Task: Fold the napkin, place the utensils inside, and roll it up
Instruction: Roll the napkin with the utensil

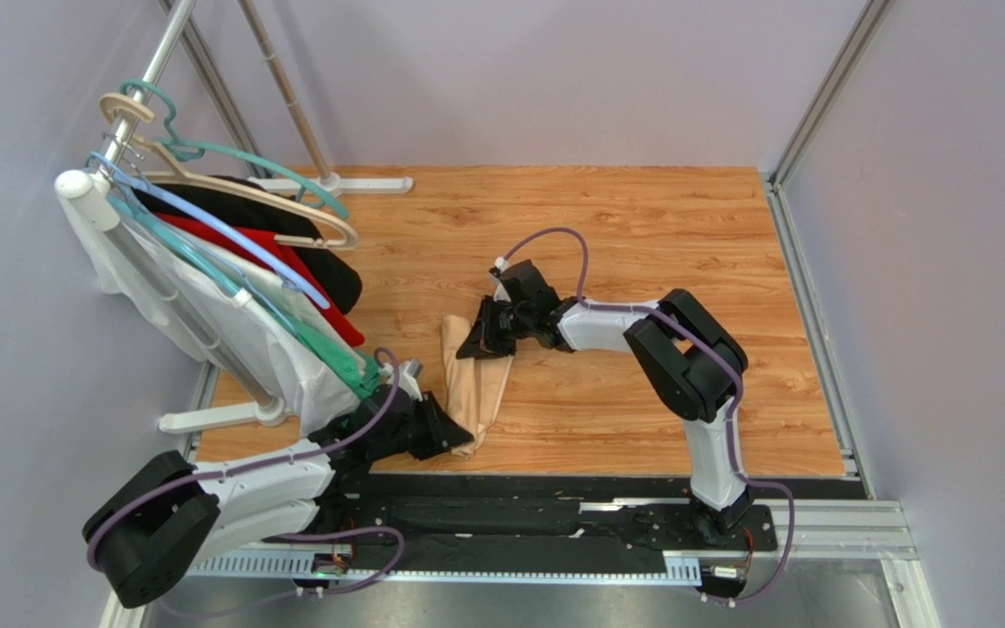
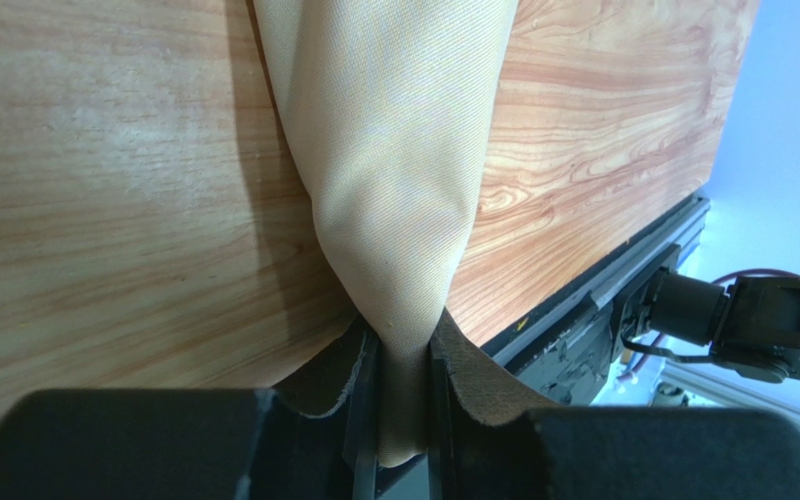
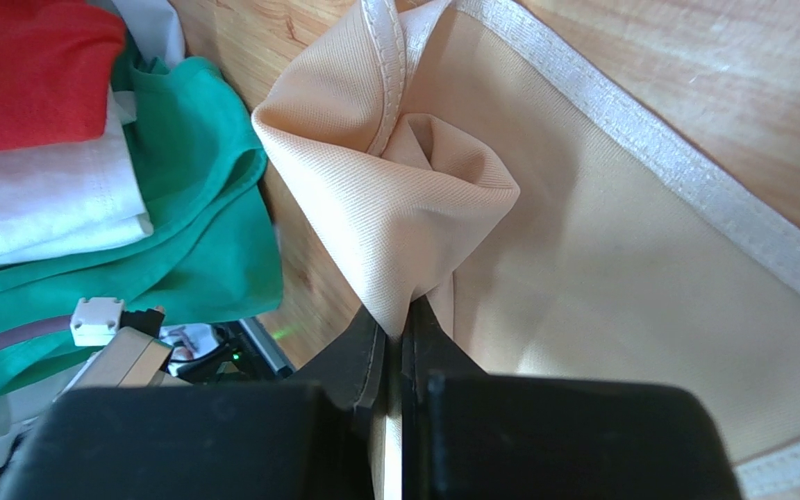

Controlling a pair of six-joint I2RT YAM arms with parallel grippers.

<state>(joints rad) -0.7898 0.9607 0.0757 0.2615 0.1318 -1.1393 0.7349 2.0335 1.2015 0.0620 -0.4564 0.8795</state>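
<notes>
**Tabletop.** The wood-grain tabletop (image 1: pixel 652 236) extends beyond and to both sides of both sets of fingers.

**Garment rack.** A rack of hanging garments (image 1: pixel 226 295) in white, red, black and green stands to the left of both sets of fingers. In the right wrist view, green, white and red cloth lies just to the left of that arm's fingers.

**Napkin.** The napkin (image 1: pixel 478 380) is a pale peach-beige cloth. It is drawn into a long, narrow band that runs between the two sets of fingers, one end in each. Seen from the left wrist, the cloth is narrow at the fingers and widens away from them, casting a shadow on the wood to its left. Seen from the right wrist, a gathered, puckered fold rises directly ahead of the fingers. A flatter panel with a pale stitched hem spreads to their right. I cannot tell how much of the band is touching the tabletop.

**Left fingers.** The left fingers (image 2: pixel 482 391) are clamped on the near end of the napkin. The cloth is pinched in the narrow gap between them.

**Right fingers.** The right fingers (image 3: pixel 357 359) are closed tight on the far end of the napkin. The fold of cloth is pressed between them.
</notes>
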